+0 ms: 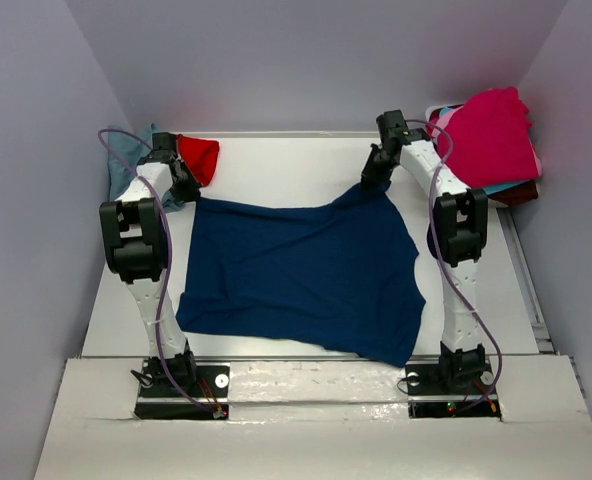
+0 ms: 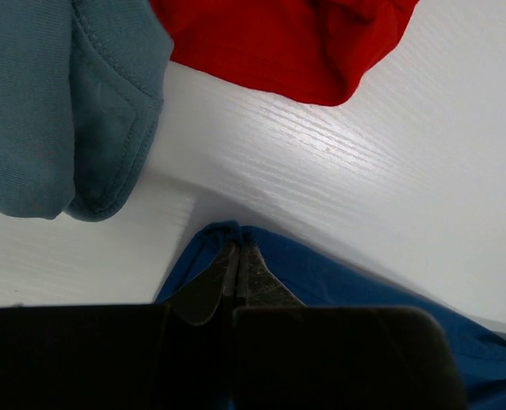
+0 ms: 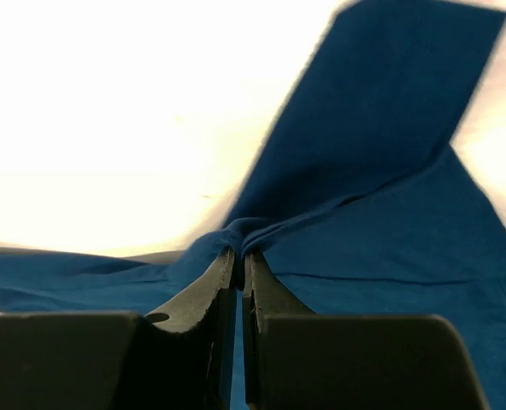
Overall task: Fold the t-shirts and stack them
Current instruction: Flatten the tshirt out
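Both arms reach forward over the bench [image 1: 276, 160] from their bases at the near edge. The left arm [image 1: 136, 240] leans to the far left and the right arm [image 1: 461, 225] to the far right, each with its wrist bent down toward the cloth. The left jaws are pressed together on the far left corner of the navy t-shirt [image 1: 296, 275]. In the left wrist view a small fold of blue cloth [image 2: 338, 282] bunches at their tips. The right jaws are likewise clamped on the far right corner, where the fabric [image 3: 390, 171] gathers into a tight pinch and rises from the surface.

We count two arms and one navy t-shirt between them. Two loose shirts lie at the far left: a red t-shirt [image 1: 198, 158] [image 2: 279, 43] and a blue-grey t-shirt [image 1: 126, 160] [image 2: 48, 102] just left of it. One pile sits at the far right with a magenta t-shirt [image 1: 491, 135] on top. Below it a turquoise edge [image 1: 496, 186] and a dark maroon edge [image 1: 521, 192] show. How many shirts lie in that pile we cannot tell.

The navy t-shirt lies spread across the middle of the bench, plain side up and lightly wrinkled. Its far edge sags between the two pinched corners.
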Motion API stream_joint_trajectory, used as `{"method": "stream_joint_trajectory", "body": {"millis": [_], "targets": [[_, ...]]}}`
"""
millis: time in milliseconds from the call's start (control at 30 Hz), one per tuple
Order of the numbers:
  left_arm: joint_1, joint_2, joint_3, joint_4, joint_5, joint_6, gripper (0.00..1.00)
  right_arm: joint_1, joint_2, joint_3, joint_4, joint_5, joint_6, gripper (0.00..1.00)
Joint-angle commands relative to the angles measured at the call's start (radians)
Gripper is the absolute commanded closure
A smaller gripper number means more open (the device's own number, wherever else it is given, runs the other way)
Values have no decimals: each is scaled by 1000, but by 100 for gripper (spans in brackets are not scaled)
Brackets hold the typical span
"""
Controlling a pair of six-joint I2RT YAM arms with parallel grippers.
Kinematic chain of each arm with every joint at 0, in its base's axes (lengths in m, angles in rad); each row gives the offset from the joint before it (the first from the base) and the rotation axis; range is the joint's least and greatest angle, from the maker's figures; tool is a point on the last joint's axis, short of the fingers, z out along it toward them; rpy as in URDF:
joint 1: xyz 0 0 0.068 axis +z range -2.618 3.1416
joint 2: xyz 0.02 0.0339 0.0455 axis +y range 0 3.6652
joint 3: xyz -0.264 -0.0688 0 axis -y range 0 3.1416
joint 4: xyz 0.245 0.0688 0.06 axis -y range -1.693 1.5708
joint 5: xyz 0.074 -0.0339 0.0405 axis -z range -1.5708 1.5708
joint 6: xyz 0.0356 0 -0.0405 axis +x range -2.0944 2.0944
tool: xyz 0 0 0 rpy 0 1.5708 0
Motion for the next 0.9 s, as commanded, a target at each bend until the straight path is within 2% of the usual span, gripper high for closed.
{"method": "stream_joint_trajectory", "body": {"millis": [0, 200, 633, 700, 767, 800, 867], "targets": [[8, -1, 1, 5, -4, 13, 94, -7, 56, 140, -14, -99, -45, 93], [8, -5, -8, 6, -3, 13, 94, -7, 132, 275, -1, -217, -70, 93], [8, 5, 42, -34, -15, 26, 94, -7, 162, 262, 182, -429, -173, 93], [8, 10, 59, -44, -16, 27, 94, -7, 174, 284, 193, -458, -174, 90], [8, 13, 73, -50, -15, 27, 94, -7, 203, 315, 183, -460, -176, 81], [8, 13, 75, -55, -16, 27, 94, -7, 208, 318, 182, -455, -173, 73], [8, 15, 81, -60, -18, 27, 94, -7, 214, 315, 177, -431, -171, 51]]}}
